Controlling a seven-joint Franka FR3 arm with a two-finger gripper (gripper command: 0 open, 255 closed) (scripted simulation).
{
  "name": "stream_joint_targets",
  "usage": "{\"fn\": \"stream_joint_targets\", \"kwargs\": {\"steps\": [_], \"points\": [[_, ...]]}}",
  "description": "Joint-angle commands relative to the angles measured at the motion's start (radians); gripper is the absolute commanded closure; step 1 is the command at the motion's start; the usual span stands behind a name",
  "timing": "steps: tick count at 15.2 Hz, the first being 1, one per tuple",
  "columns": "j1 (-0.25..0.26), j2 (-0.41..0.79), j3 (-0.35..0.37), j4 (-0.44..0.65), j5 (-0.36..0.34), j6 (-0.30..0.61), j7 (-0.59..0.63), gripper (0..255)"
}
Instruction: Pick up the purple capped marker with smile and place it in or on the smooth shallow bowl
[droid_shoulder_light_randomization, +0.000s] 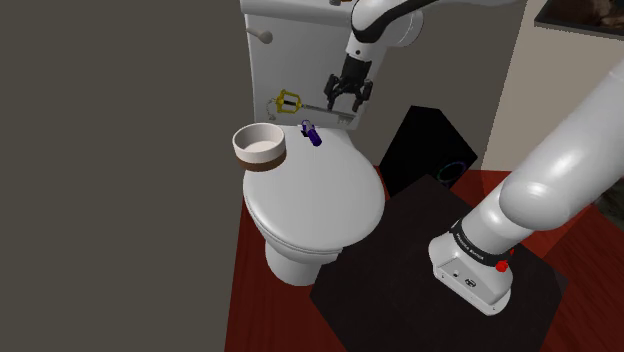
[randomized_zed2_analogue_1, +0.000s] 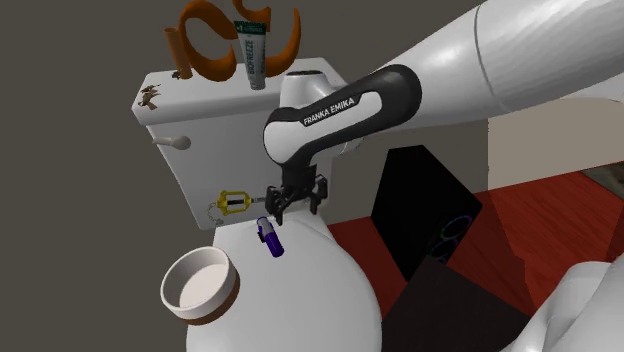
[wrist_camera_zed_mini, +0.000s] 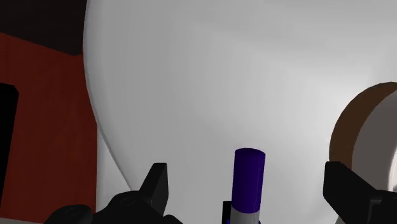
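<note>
**Gripper over marker, open, not yet gripping**

Gripper (wrist_camera_zed_mini: 251, 191) spread wide, holding nothing; marker (wrist_camera_zed_mini: 247, 181) sits in the gap between the two fingers, touching neither; roughly centred, maybe a shade toward one side.

Marker (droid_shoulder_light_randomization: 311, 133) lies flat on the closed toilet lid (droid_shoulder_light_randomization: 320, 205) near its rear edge, just in front of the tank (droid_shoulder_light_randomization: 290, 50); long axis runs rear-to-front on the lid, purple cap toward the front, so it crosses the closing line of the fingers, which looks right for a pinch across the barrel.

Second exterior view: gripper (randomized_zed2_analogue_1: 296, 208) hangs just above the marker (randomized_zed2_analogue_1: 271, 238), apart from it; my read is that the next move is a drop with a shift left toward the marker, then close.

Bowl (droid_shoulder_light_randomization: 262, 160) at the lid's rear side edge, shoulder view's left, near the marker but not touching; inside is plain white, nothing in it (randomized_zed2_analogue_1: 225, 300); rim seems partly off the lid's edge, so the drop-off should be gentle.

Yellow-handled key (droid_shoulder_light_randomization: 289, 102) rests against the tank just behind the marker; risk: a finger clipping it on descent.
</note>
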Motion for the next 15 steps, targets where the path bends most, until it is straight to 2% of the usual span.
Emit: {"fn": "stream_joint_targets", "kwargs": {"steps": [1, 12, 15], "points": [[0.002, 0.085, 0.002, 0.055, 0.007, 0.028, 0.005, 0], [0.003, 0.516, 0.008, 0.409, 0.026, 0.083, 0.036, 0], [0.006, 0.540, 0.011, 0.403, 0.030, 0.113, 0.033, 0]]}}
